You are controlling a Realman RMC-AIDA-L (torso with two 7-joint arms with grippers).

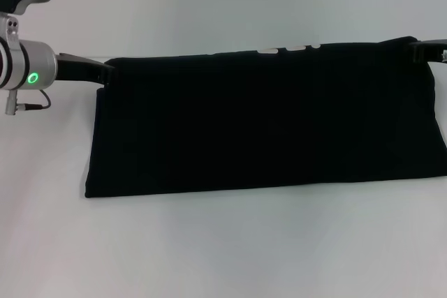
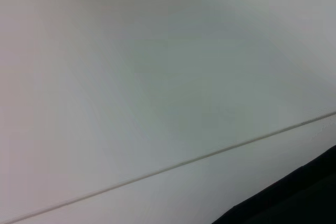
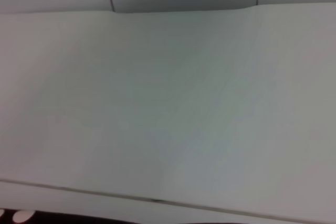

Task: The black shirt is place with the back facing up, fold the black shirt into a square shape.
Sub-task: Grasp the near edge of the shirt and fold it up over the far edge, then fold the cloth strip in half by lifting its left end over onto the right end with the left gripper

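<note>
So far the black shirt (image 1: 265, 120) lies folded into a wide band, my left gripper (image 1: 105, 73) and right gripper (image 1: 427, 51) at its far corners, grip unclear, squaring left to do.

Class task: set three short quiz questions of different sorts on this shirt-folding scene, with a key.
1. True or false: the black shirt lies crumpled in a heap.
2. Which corner of the shirt does the left gripper meet? A) far left B) near left C) near right
3. Fill in: the right gripper is at the shirt's far ____ corner.

Key: 1 false, it forms a wide flat band on the white table; 2 A; 3 right.
</note>
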